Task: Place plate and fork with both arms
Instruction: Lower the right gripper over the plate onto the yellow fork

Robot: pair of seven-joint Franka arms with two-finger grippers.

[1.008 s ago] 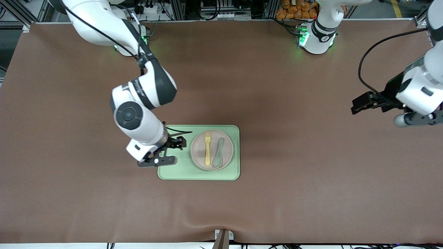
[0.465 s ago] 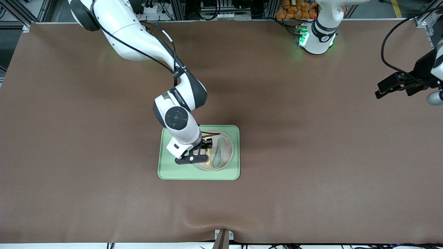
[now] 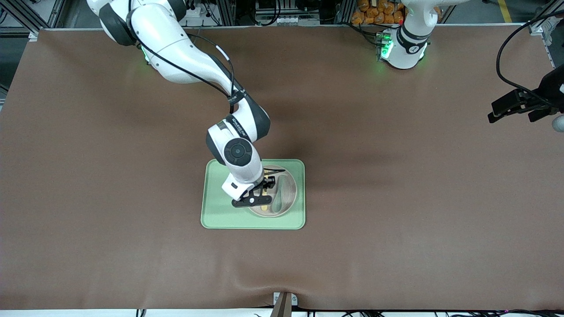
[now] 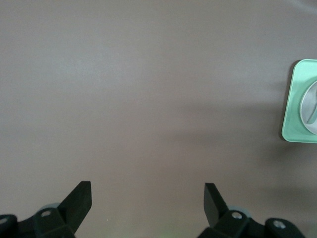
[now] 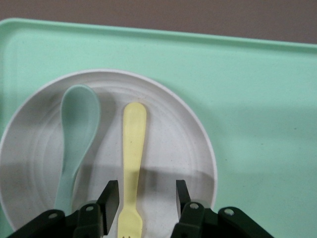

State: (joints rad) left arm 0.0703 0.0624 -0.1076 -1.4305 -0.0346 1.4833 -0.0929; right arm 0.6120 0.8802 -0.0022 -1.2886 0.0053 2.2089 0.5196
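Brown matting covers the bench in the front view, and a green tray lies near its middle. On the tray sits the plate, toward the left arm's end, and on the plate lie the fork, partly hidden under my right arm, and a spoon. My right gripper hangs low over the plate, wrist pitched steeply down. My left gripper waits over bare bench at the left arm's end of the table.

From the left wrist, I see my left gripper spread wide with nothing between its fingers, only brown matting below and a corner of the tray well apart.

From the right wrist, my right gripper is opened narrowly and straddles the fork near its tines, not yet closed on it. The spoon lies just beside it on the plate. I judge the fork light, stiff and rather slick plastic, lying flat, so I should pinch its slim handle across the width, squarely, or it may twist out. The plate looks rigid and shallow; its rim is the place to grip.
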